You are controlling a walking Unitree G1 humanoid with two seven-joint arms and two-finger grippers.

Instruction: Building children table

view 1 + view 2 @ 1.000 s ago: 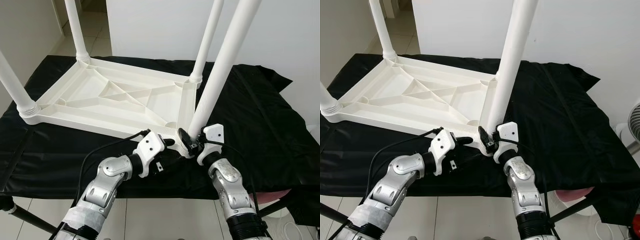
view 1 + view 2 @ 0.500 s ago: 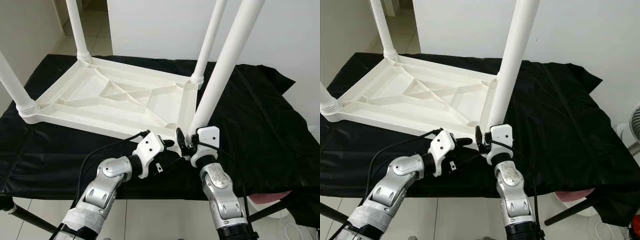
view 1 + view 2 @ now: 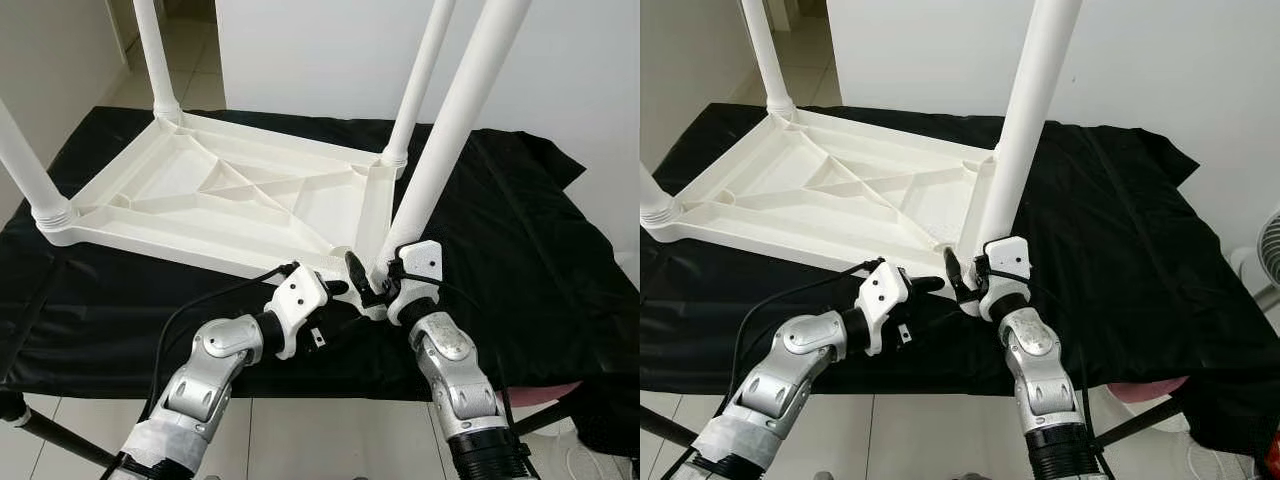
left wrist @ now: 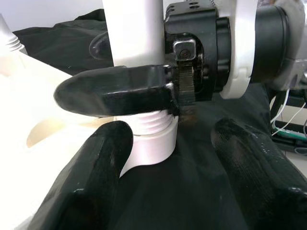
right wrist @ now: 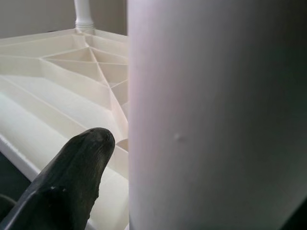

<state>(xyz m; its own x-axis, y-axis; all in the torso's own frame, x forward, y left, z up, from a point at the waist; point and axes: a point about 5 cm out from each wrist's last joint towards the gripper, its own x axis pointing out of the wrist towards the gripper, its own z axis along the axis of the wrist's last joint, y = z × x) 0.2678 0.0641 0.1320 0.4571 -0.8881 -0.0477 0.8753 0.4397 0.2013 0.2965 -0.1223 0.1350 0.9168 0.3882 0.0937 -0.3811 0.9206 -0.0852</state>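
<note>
At the near right corner of the upturned table (image 3: pixel 230 195), the right hand (image 3: pixel 368 283) is open around the leg (image 3: pixel 440 150); the left hand (image 3: pixel 335 290) gapes beside it.

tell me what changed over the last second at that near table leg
The right end effector, open around the base of the near leg, swung around it: wrist in toward the left arm, then partly back, ending higher up. The left end effector stayed beside the socket, fingers apart. The upturned tabletop and other legs did not move.
</note>
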